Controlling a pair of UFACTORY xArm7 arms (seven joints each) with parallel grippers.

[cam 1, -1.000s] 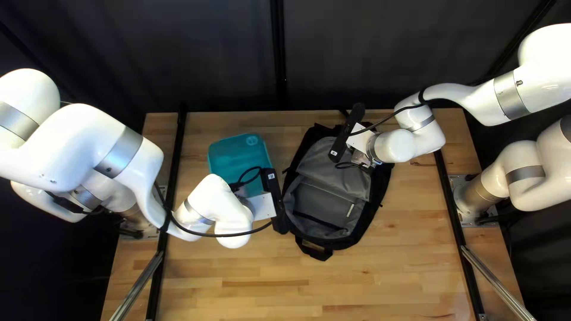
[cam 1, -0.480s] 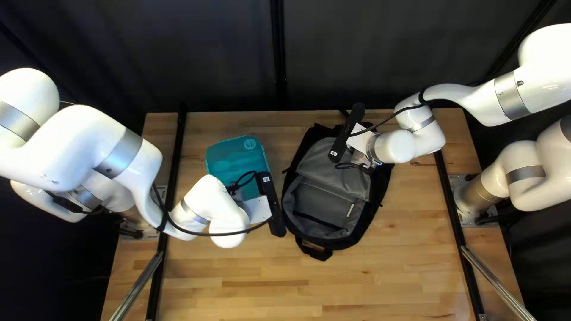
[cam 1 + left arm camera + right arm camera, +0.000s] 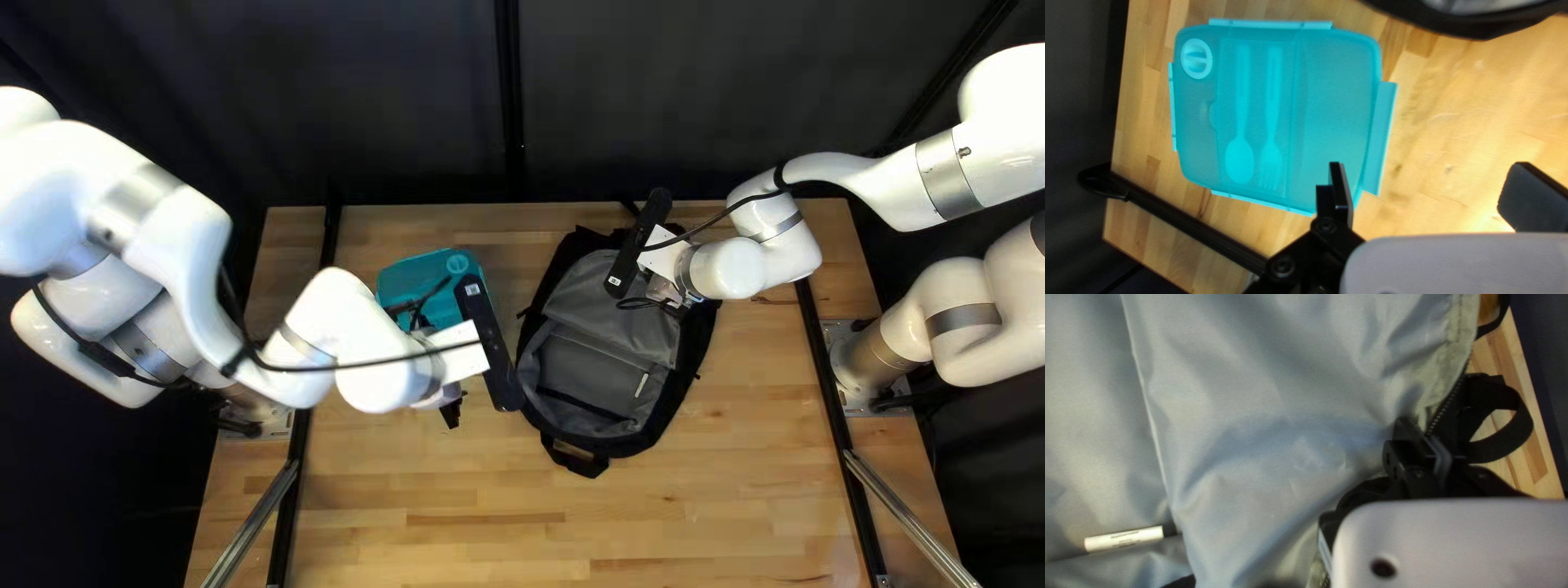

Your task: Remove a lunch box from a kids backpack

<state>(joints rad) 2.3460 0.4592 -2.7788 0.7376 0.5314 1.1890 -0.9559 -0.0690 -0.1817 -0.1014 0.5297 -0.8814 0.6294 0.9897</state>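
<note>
Left gripper (image 3: 451,412), black and two-fingered, is largely hidden beneath its white arm (image 3: 365,387) at the near side of a rectangular, translucent teal plastic lunch box (image 3: 419,274) in the top left view. Out of its bag, the box lies on a pale wooden table (image 3: 653,523), beside an open black fabric backpack (image 3: 610,376) with grey lining. Over the backpack's far right side reaches the black, two-fingered right gripper (image 3: 666,294).

In the left wrist view, the left gripper (image 3: 1434,196) stands wide, one finger overlapping a corner of the box and the other over bare wood; whether the first finger touches the box cannot be told. Spoon and fork shapes (cutlery included, it seems) show through the lid (image 3: 1328,98), near a round teal dial (image 3: 1196,58) at one corner.

In the right wrist view, the right gripper (image 3: 1429,440) pinches the backpack's zippered edge, its fingers close together on the cloth. A black strap loop (image 3: 1520,436) hangs beside it, and a small white label (image 3: 1124,538) lies against the grey lining.
</note>
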